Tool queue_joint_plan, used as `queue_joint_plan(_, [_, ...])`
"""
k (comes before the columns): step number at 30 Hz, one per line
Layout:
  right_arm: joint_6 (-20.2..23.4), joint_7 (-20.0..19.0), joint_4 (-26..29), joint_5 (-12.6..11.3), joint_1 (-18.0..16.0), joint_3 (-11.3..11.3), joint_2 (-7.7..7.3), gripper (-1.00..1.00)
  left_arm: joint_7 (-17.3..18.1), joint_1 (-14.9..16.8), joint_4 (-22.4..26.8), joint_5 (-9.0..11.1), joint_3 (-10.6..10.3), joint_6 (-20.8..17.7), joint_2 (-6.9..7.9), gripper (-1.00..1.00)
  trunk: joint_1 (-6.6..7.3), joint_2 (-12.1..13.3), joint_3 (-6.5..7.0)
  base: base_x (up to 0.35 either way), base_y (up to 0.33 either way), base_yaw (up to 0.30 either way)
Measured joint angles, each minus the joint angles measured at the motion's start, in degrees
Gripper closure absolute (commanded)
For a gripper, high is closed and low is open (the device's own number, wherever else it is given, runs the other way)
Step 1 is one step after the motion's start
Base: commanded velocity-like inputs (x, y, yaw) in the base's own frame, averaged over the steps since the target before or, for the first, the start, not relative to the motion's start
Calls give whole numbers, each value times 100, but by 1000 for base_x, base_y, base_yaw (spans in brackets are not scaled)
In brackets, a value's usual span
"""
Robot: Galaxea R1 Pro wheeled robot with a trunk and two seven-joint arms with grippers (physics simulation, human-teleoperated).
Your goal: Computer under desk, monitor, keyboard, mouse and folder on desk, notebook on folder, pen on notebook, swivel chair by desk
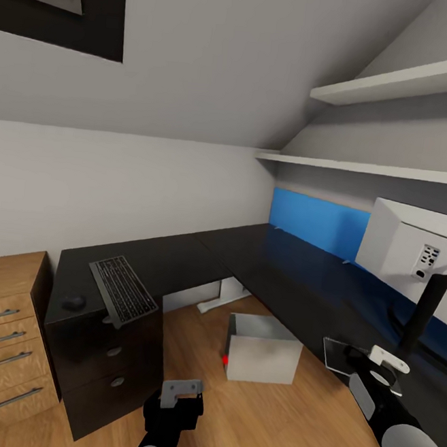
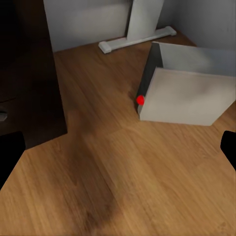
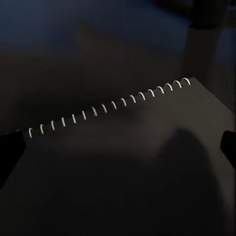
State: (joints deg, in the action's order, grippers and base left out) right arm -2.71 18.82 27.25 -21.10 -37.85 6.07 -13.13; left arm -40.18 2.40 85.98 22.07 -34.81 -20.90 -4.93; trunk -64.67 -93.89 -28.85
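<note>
Notebook [image 3: 128,162], spiral-bound, lies flat on the black bench [image 1: 274,269] at 4 o'clock beneath the right pincer [image 3: 120,145], spread wide, empty. Left pincer [image 2: 118,147] hangs released over floor near the computer [image 1: 262,350].

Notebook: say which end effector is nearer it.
Right. The right end effector hovers just over the notebook on the desk; the left end effector hangs over the floor, apart.

Left arm is reaching forward low at centre, its left claw [image 1: 178,400] pointing downward, finger tips spread wide apart at the edges of the left wrist view. Right arm is extending forward at the right, its right claw [image 1: 374,364] likewise standing open.
</note>
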Motion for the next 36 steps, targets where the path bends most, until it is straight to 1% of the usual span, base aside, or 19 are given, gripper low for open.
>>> queue_joint_plan(16, [-8,1,6,9,0,8,-2,-100,-8,0,0,-8,-2,-9,-2,-100,352,642,287,0,0,0])
queue_joint_plan(30, [-8,-17,100,-1,0,3,46,-100,-9,0,0,-16,-8,-9,0,-100,352,643,288,0,0,0])
queue_joint_plan(31, [1,-16,203,-3,0,4,96,-100,-9,0,0,-16,-9,-9,0,-100,352,643,288,0,0,0])
queue_joint_plan(36, [-1,-13,289,1,0,12,187,-100,-9,0,-2,-16,-8,-9,0,-100,352,643,288,0,0,0])
